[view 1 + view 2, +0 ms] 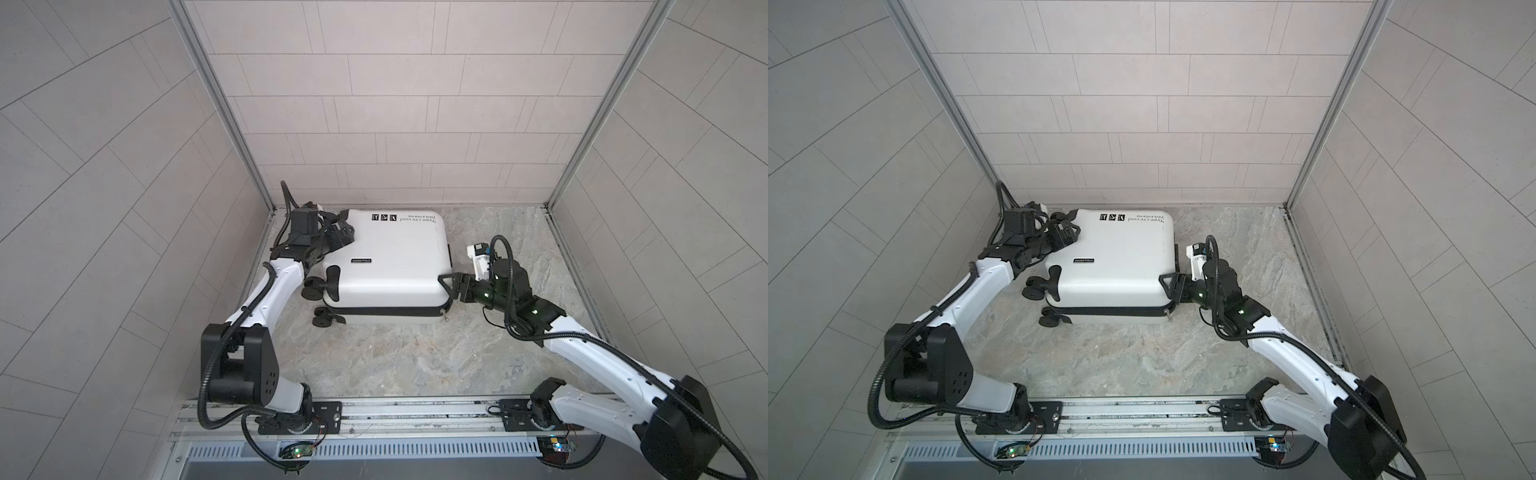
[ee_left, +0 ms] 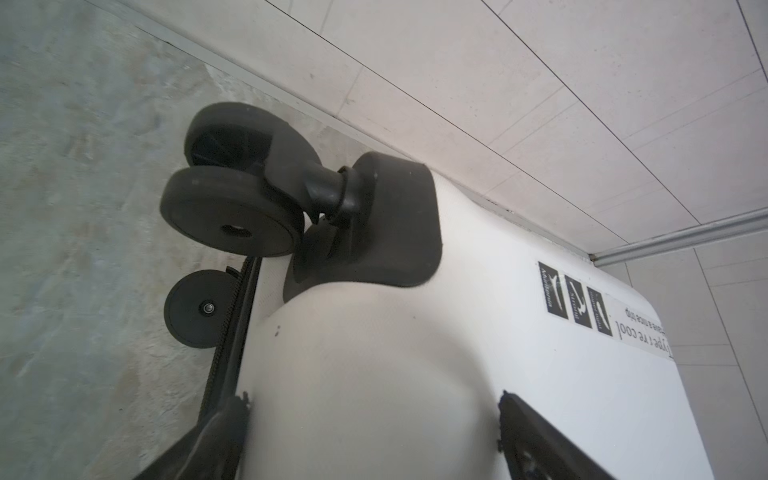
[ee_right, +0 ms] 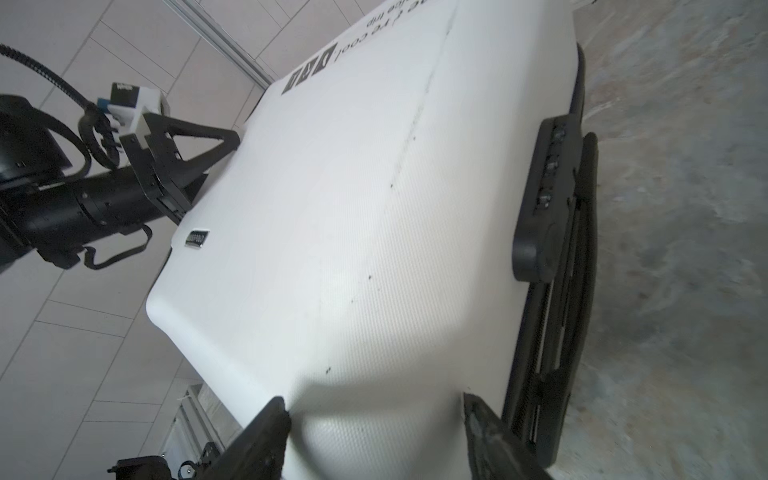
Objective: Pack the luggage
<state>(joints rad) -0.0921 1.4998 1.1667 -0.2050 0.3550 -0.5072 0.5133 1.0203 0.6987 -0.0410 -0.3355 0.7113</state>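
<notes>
White and black, the two arms rise from a metal rail along the lower edge of both top views. The left arm folds at a black elbow in the lower left, runs up the frame, and its wrist turns toward the centre. The right arm stretches from the lower right corner up and leftward in one long slant.

Beyond the rail lies a mottled grey stone-look tabletop. It is closed in on three sides by pale tiled walls with metal corner strips.

The small white hard-shell suitcase lies flat and zipped at the back of the tabletop, left of centre. Its black zipper trim faces the rail and its twin black wheels point left.

The right gripper is at the case's nearer right corner. In the right wrist view its black fingers press against either side of the rounded shell, which fills the gap between them, so it grips that corner. A black telescopic handle runs along the adjoining edge.

The left gripper is at the far left corner, close to the back wall. In the left wrist view its jaws are spread wide and straddle the shell just short of a wheel mount. Three square black icons lie beyond.
</notes>
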